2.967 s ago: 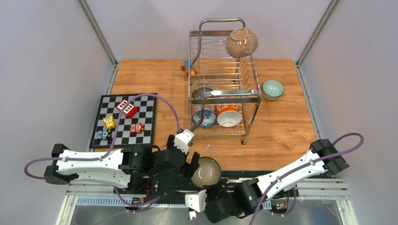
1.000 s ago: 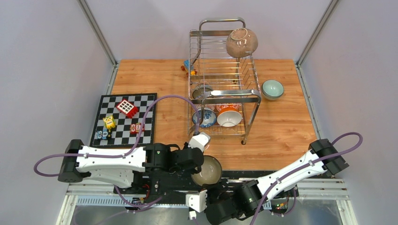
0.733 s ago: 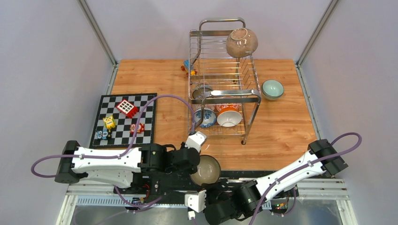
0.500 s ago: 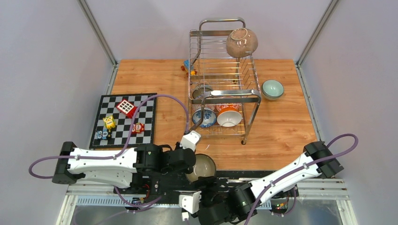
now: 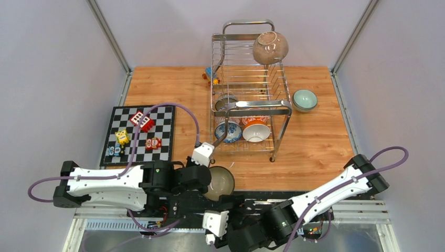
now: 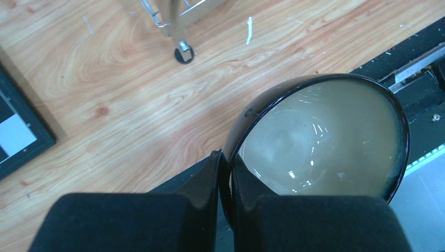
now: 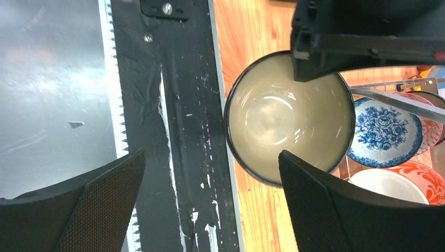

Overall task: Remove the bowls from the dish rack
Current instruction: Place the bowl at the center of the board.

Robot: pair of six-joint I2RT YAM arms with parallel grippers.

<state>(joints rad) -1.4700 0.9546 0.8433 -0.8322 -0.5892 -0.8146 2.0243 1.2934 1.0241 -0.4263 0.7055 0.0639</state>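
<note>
A: Over near edge of surface, what's L end effector doing?
B: I'm clamping rim of dark bowl w/ tan inside, apart from dish rack, other bowls sitting in it. My R end effector is hovering nearby, fingers spread wide, gripping nothing.

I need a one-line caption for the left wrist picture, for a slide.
Left fingers pinch the rim of a dark bowl with a beige inside, above the near edge of the wooden table.
</note>
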